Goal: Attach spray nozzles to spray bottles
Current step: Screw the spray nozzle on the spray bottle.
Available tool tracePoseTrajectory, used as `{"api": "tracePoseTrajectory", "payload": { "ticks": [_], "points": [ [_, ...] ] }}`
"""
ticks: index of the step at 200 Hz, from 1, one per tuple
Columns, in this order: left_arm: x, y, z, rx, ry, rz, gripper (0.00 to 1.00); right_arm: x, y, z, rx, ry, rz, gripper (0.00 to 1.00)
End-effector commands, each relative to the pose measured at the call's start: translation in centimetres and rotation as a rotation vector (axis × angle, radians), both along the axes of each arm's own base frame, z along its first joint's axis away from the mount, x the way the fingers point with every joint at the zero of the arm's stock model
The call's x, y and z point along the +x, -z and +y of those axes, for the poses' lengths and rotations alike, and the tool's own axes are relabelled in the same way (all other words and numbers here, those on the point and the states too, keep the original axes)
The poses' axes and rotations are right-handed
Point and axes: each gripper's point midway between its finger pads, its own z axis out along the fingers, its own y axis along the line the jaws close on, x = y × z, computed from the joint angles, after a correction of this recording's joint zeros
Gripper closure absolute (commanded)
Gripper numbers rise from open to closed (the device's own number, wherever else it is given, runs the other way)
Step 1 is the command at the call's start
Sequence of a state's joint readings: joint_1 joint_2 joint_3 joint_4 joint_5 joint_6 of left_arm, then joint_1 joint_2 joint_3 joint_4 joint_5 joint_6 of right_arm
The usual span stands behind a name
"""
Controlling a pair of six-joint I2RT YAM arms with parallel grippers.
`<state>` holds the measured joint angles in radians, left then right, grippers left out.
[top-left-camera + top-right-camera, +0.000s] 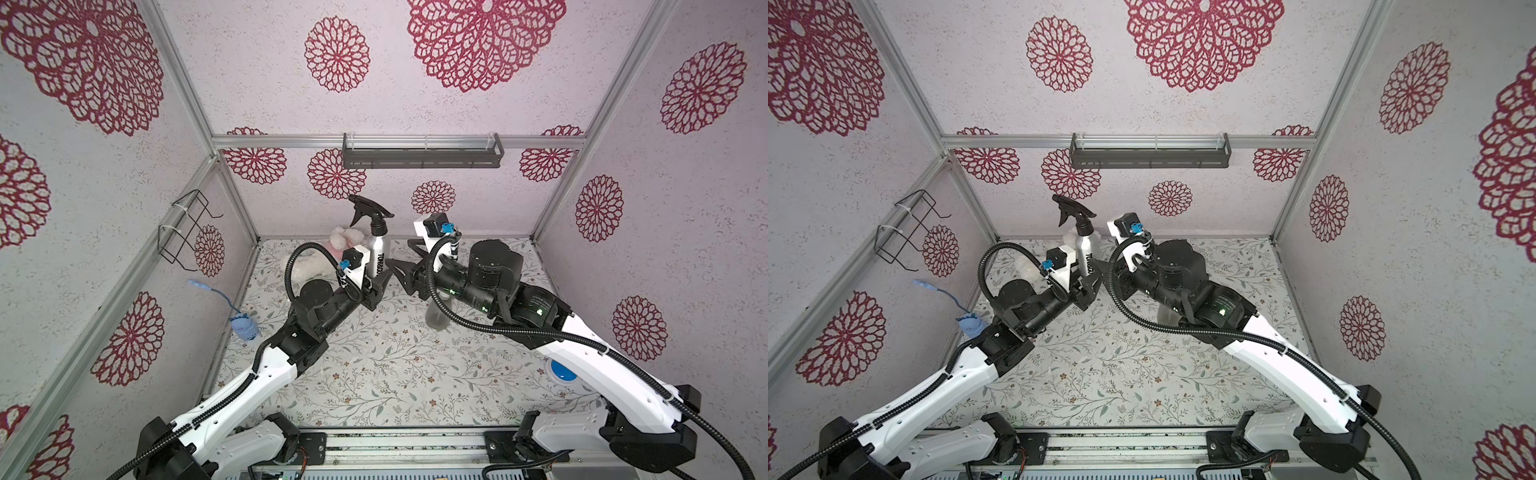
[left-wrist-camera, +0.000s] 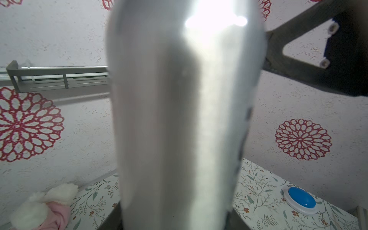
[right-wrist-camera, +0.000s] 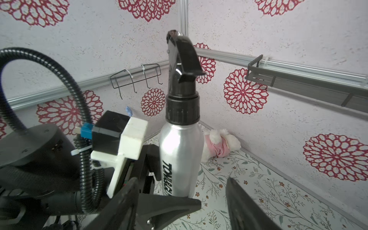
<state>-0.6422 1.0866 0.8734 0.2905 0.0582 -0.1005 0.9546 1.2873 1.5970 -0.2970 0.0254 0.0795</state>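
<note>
1. Left pincer [image 1: 376, 286] is seen pinching the silver bottle [image 1: 378, 257] low on its body, held upright above the counter [image 1: 374, 374] near the far edge.
2. Right pincer [image 3: 214, 196] is spread, just beside the bottle and apart from it.
3. A black nozzle [image 3: 182, 65] is seated on the bottle's neck.
4. The metal body is judged stiff, light and slippery; the ribbed collar [image 3: 182, 109] is the better place to be gripped for turning.
</note>
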Motion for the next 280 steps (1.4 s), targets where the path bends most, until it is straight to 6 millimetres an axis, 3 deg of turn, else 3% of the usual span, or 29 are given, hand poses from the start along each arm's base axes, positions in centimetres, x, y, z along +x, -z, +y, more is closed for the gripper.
{"api": "tracePoseTrajectory", "payload": {
  "ticks": [1,37,82,164,198,280],
  "points": [
    [-0.4,-1.7,-0.2,-0.012,0.032,-0.053,0.94,-1.4,-3.6,-0.3,0.092,-0.11,-0.046,0.27],
    [-0.5,-1.5,-0.8,-0.013,0.06,-0.041,0.94,0.4,-5.2,-0.1,0.107,-0.16,-0.031,0.25],
    [-0.5,-1.2,-1.2,0.001,0.081,-0.033,0.94,3.3,-5.7,0.6,0.103,-0.151,0.023,0.25],
    [-0.5,-0.8,-1.3,0.014,0.085,-0.028,0.94,3.6,-6.4,2.0,0.099,-0.233,0.051,0.43],
    [-0.5,-0.9,-1.2,0.013,0.081,-0.03,0.94,3.6,-6.0,2.2,0.088,-0.24,0.056,0.59],
    [-0.6,-1.0,-1.1,0.018,0.077,-0.033,0.94,3.5,-5.6,1.7,0.08,-0.222,0.051,0.58]
  ]
}}
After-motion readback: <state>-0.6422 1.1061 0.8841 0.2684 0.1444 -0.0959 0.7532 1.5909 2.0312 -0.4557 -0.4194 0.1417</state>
